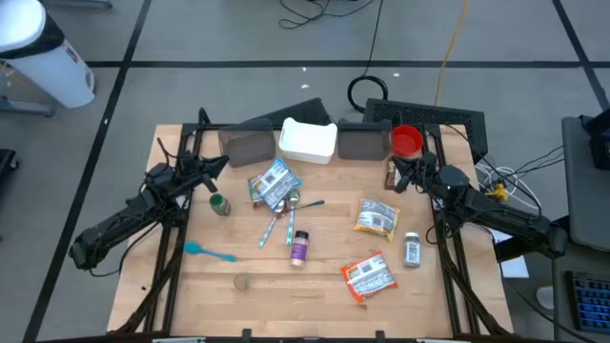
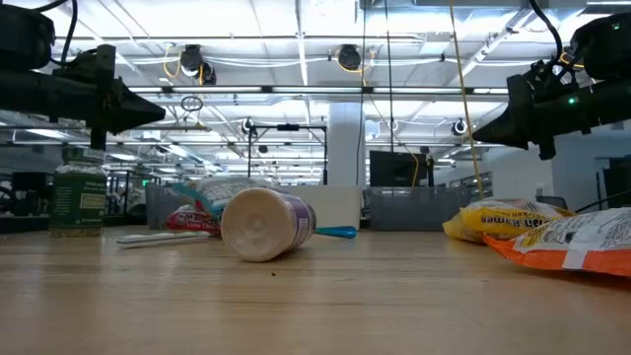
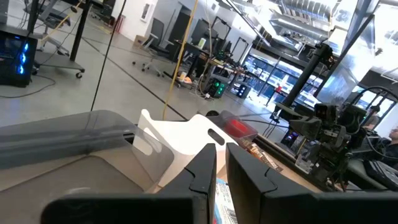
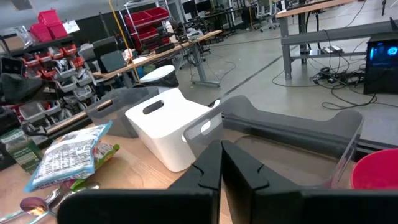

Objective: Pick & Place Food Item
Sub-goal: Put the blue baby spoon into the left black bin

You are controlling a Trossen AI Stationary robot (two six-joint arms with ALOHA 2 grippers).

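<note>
The left arm reaches in from the table's left edge, its left gripper (image 1: 221, 164) raised near the back left corner, fingers nearly together and holding nothing. The right arm comes from the right edge; the right gripper (image 1: 400, 171) hangs near the back right corner, fingers closed, empty.

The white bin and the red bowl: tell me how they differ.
The white bin is rectangular, with handle cutouts; the red bowl is round and smaller. The white bin stands between two grey bins at mid-rear; the red bowl sits toward the right rear corner. Both are open-topped containers at the table's far edge.
</note>
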